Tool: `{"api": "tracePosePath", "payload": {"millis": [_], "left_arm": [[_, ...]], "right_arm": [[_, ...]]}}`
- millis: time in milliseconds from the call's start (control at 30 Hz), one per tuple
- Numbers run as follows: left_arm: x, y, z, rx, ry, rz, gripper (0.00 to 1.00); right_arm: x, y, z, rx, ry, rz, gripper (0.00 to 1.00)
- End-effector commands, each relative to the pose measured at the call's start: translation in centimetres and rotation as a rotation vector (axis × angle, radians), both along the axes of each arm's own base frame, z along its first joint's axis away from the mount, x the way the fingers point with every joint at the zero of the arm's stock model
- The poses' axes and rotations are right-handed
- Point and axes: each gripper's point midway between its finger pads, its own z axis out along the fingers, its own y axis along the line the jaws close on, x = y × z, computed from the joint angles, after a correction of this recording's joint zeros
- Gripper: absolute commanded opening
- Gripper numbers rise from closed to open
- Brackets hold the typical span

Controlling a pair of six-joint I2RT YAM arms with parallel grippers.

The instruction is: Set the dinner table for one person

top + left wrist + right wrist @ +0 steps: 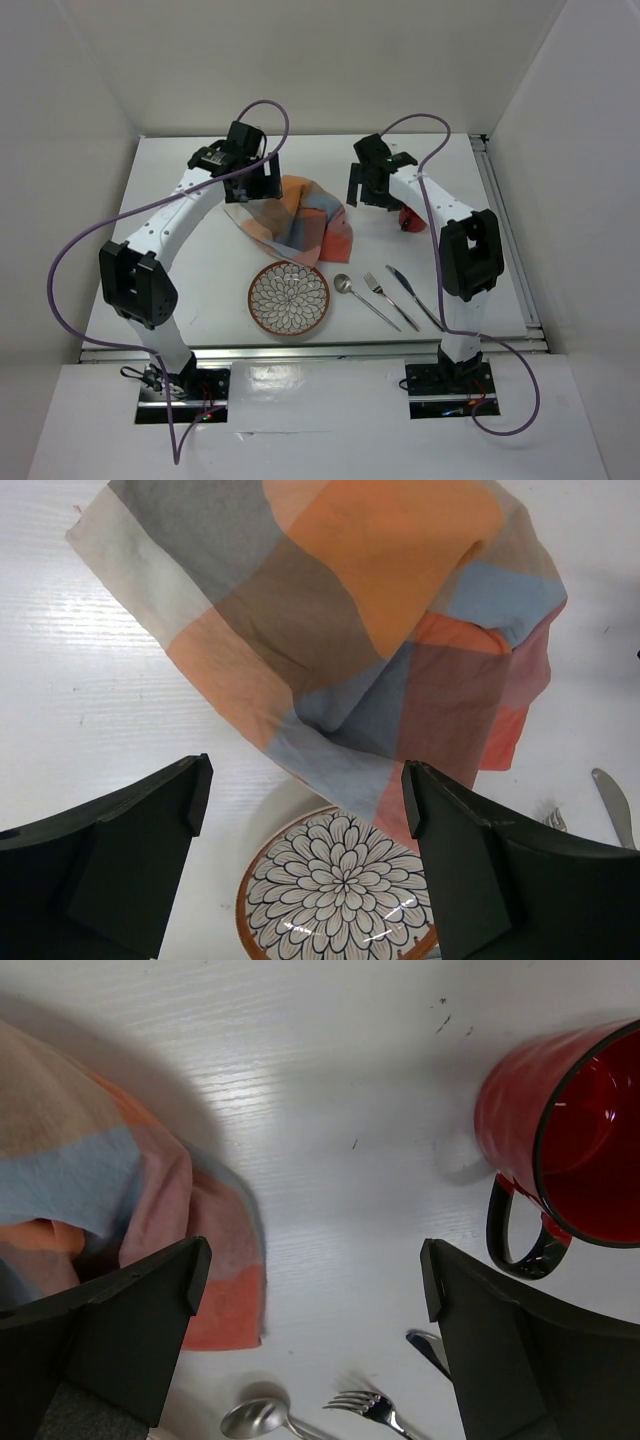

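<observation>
The white dinner table [190, 285] carries a crumpled orange, blue and grey checked placemat [300, 222] at its middle. A flower-patterned plate [289, 298] lies just in front of the cloth, with a spoon [360, 297], a fork [390, 299] and a knife [415, 296] to its right. A red mug [410, 220] is partly hidden behind the right arm. My left gripper [262, 183] hovers open over the cloth's left edge. My right gripper [371, 190] hovers open between cloth and mug. The left wrist view shows the cloth [350, 630] and the plate [340, 890].
The right wrist view shows the mug [570, 1130], with a black handle, to the right. It also shows the cloth's corner [215, 1300] to the left and the spoon [255, 1418], fork [365, 1407] and knife [428, 1345] below. A metal rail [320, 350] runs along the near edge. White walls enclose the table.
</observation>
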Motion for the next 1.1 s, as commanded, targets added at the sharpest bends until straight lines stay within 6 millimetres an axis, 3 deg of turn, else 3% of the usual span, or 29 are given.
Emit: {"api": "tracePosePath", "payload": {"millis": [0, 133, 167, 200, 267, 333, 367, 433, 500, 600, 800, 1067], "left_arm": [[-1.1, 0.6, 2.5, -0.027, -0.043, 0.023, 0.96], [-1.7, 0.1, 2.4, -0.059, -0.032, 0.011, 0.93], [-2.1, 0.0, 1.5, -0.065, -0.007, 0.014, 0.93], [-2.5, -1.0, 1.5, -0.072, -0.003, -0.015, 0.91], [-3.3, -2.0, 1.0, -0.071, 0.015, -0.069, 0.89], [-3.9, -3.9, 0.8, -0.037, 0.003, -0.185, 0.89], [-4.1, -4.3, 0.8, -0.009, 0.000, -0.210, 0.89], [-4.9, -6.0, -0.1, 0.049, 0.027, -0.270, 0.89], [-5.0, -7.1, -0.1, 0.078, 0.026, -0.319, 0.89], [-6.6, -10.7, -1.0, 0.070, 0.056, -0.437, 0.89], [-8.0, -13.3, -5.8, 0.151, 0.138, -0.498, 0.89], [-8.1, -12.8, -10.3, 0.284, 0.191, -0.460, 0.88]], "right_arm": [[0.2, 0.6, 3.7, 0.023, -0.075, -0.005, 1.00], [0.0, 1.0, 5.7, 0.050, -0.133, 0.006, 1.00], [-0.3, 0.9, 5.7, 0.053, -0.139, 0.006, 1.00], [-0.6, 1.2, 7.2, 0.090, -0.170, 0.019, 1.00], [-0.9, 1.4, 8.0, 0.112, -0.208, 0.050, 1.00], [-1.3, 1.6, 10.9, 0.157, -0.292, 0.080, 1.00], [-1.9, 1.5, 10.6, 0.159, -0.292, 0.095, 1.00], [-2.6, 1.7, 12.6, 0.196, -0.351, 0.133, 1.00], [-3.1, 1.4, 13.0, 0.219, -0.358, 0.140, 1.00], [-3.7, 0.2, 12.9, 0.233, -0.331, 0.128, 1.00], [-4.8, -1.5, 13.3, 0.329, -0.277, 0.118, 1.00], [-6.0, -4.6, 13.4, 0.406, -0.253, 0.088, 0.99]]}}
